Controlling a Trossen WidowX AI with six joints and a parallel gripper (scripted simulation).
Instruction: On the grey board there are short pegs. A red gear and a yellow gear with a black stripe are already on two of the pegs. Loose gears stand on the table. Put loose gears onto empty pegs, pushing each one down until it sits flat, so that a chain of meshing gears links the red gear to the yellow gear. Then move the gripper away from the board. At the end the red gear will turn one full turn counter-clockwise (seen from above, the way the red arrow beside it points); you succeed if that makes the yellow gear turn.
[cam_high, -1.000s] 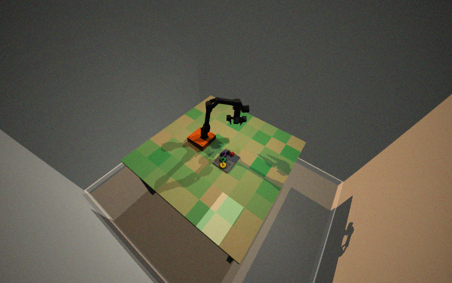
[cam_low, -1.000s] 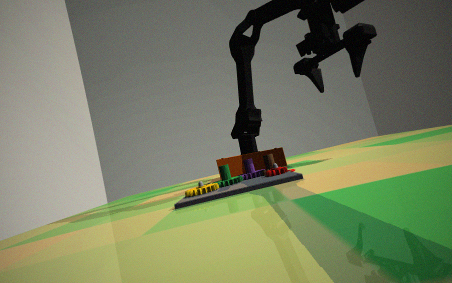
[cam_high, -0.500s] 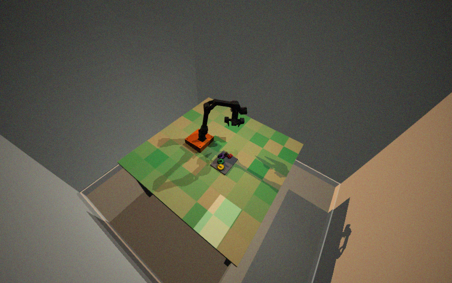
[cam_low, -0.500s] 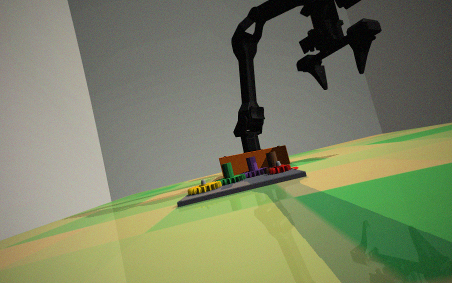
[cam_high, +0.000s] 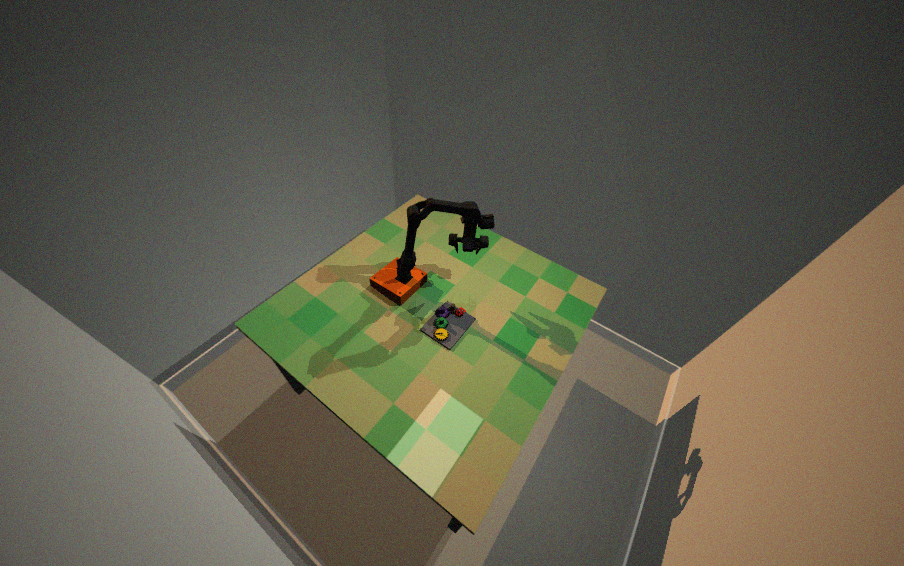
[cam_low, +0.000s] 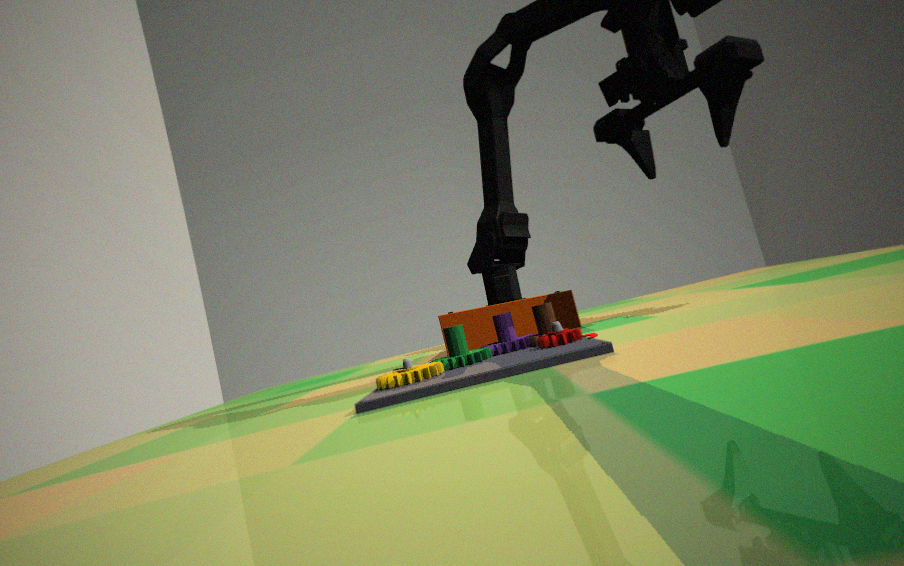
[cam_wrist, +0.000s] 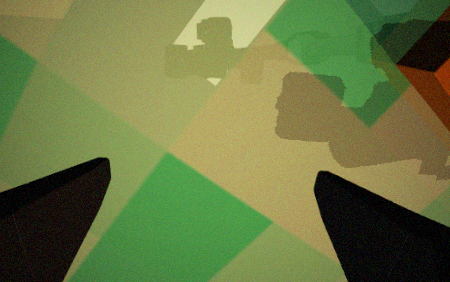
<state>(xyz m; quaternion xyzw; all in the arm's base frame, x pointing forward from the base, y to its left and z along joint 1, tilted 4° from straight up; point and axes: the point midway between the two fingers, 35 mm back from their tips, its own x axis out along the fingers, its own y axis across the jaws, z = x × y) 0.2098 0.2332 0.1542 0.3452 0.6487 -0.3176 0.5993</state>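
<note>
The grey board (cam_high: 460, 328) (cam_low: 520, 365) lies in front of the arm's base. The yellow gear (cam_high: 440, 334) (cam_low: 410, 376) is at one end. Beside it is a green gear (cam_high: 440, 322) (cam_low: 456, 341), then a purple gear (cam_high: 443, 311) (cam_low: 505, 328), a brown gear (cam_low: 545, 316) and the red gear (cam_high: 457, 312) (cam_low: 559, 338). The green and purple gears look flat on the board. The brown gear's teeth are mostly hidden behind the red one. Exact tooth contact is too small to tell. My gripper (cam_high: 467, 252) (cam_low: 688, 161) (cam_wrist: 215, 174) is open and empty, high above the table and away from the board.
The orange base (cam_high: 398, 281) (cam_low: 477, 326) stands just behind the board, and its corner shows at the right in the wrist view. The checkered table (cam_high: 413, 373) (cam_wrist: 200, 225) carries arm shadows. No loose gear shows on the table.
</note>
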